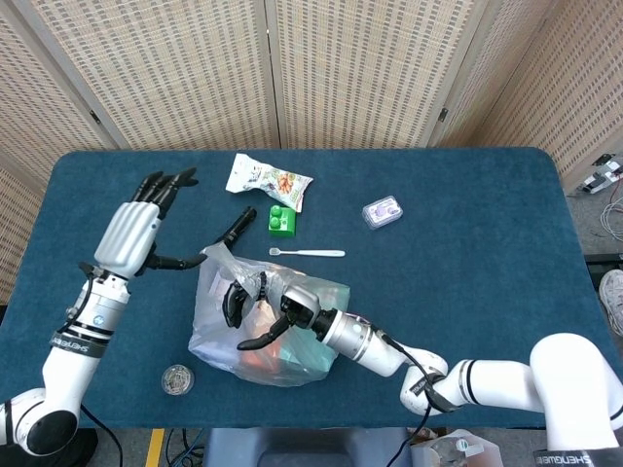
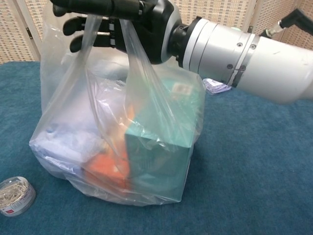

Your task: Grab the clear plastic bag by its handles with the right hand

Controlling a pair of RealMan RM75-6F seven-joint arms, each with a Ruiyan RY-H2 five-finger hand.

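Observation:
The clear plastic bag (image 1: 292, 342) stands at the table's front middle, with a teal box (image 2: 157, 152) and an orange item (image 2: 105, 169) inside. My right hand (image 1: 255, 304) sits over the bag's top with its black fingers curled through both handles (image 2: 137, 58). In the chest view the right hand (image 2: 128, 19) holds the handle strips taut above the bag (image 2: 78, 132). My left hand (image 1: 134, 232) hovers to the left of the bag, its thumb hooked on the bag's raised plastic, fingers spread.
Behind the bag lie a black marker (image 1: 236, 227), a green block (image 1: 282, 219), a white toothbrush (image 1: 308, 253), a snack packet (image 1: 269, 180) and a small clear pouch (image 1: 382, 211). A round tin of clips (image 1: 177, 379) (image 2: 14, 196) sits front left of the bag.

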